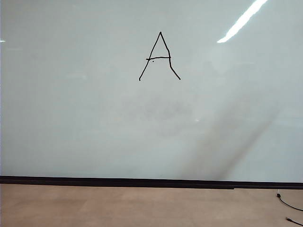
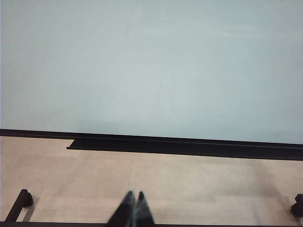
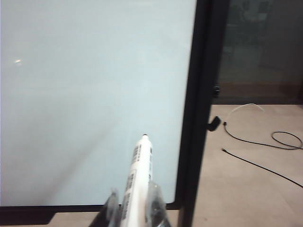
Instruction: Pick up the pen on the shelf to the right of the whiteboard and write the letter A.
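**Letter on the Board, Pen Held Clear of It**

The letter A (image 1: 160, 56) stands drawn in thin black lines on the upper middle of the whiteboard (image 1: 71, 118), its crossbar slightly wobbly and its two legs splayed. Judging from that, the writing step looks complete, and what remains, if anything, is to put the marker away.

The pen (image 3: 137, 182) is not on the board. It sits pinched between the fingers of the right gripper (image 3: 136, 213), barrel running forward out of the jaws and dark tip leading, pointed toward the whiteboard near its right-hand black frame edge (image 3: 196, 109). A gap shows between tip and board, so no ink is being laid. Holding it lengthwise this way keeps the tip as the first thing to meet the surface, which suits writing.

The left gripper (image 2: 132, 210) hangs low in front of the whiteboard, its fingers pressed together with nothing between them; it seems parked, out of the way of the working arm. Ahead of it, a long black shelf (image 2: 189, 145) runs along the board's lower edge. What can be seen of that ledge carries nothing.

A black cable (image 3: 265, 142) lies on the floor beyond the whiteboard's right edge, well apart from the pen.
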